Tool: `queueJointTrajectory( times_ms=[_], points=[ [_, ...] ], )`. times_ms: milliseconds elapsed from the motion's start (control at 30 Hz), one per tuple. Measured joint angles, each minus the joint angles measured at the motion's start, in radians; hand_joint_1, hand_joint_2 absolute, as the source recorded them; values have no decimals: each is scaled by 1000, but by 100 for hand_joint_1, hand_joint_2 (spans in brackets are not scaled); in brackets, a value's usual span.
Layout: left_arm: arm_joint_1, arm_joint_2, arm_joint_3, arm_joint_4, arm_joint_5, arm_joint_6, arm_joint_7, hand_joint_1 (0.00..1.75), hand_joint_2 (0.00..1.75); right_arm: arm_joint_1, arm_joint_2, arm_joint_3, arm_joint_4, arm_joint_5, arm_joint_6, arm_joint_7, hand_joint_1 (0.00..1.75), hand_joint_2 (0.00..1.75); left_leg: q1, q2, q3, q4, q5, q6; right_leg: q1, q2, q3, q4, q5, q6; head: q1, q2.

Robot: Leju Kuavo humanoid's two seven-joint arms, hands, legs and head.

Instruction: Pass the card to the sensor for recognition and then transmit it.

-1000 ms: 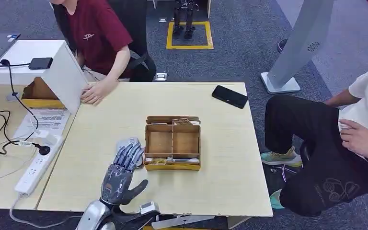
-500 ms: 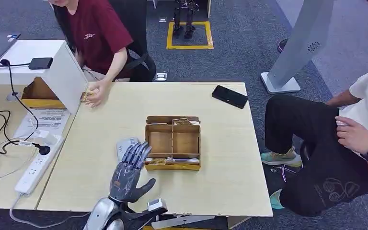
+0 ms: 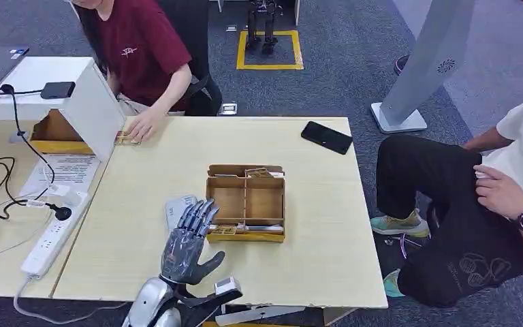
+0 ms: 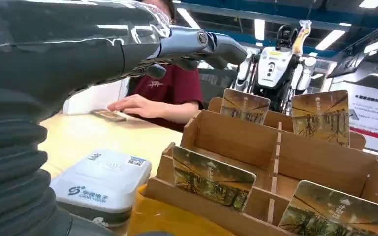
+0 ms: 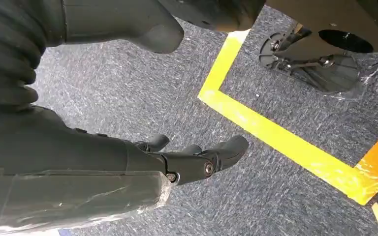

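1. While my left hand (image 3: 189,246) hovers above the bench (image 3: 143,177), its fingers (image 3: 197,216) are stretched forward and slightly apart, thumb out to the side, holding nothing and touching nothing that I can make out
2. My right hand (image 5: 197,157) hangs over the carpet with fingers loosely extended and nothing in them
3. Just beside the left fingertips sits the white card sensor (image 4: 103,182), touching or nearly touching the wooden card box (image 3: 246,202)
4. As I judge it, the step in hand is picking a card: the nearest card (image 4: 211,178) stands upright in the box's front left compartment, so I would bring the fingers down over its top edge and pinch its two faces without nudging the box
5. More cards stand in the far compartments
6. Beyond, a person's hand (image 3: 141,127) rests on the far bench edge, and a black phone (image 3: 326,137) lies well apart
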Motion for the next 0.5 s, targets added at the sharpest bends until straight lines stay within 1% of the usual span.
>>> queueJointTrajectory(
  times_ms=[500],
  points=[
    [-9,-3,3,24,18,0,-13,0,175,-2,1,0,0,6,0,0,0,175,0,0,0,0,0,0,0,0,0,0,0,0,0,0]
  ],
)
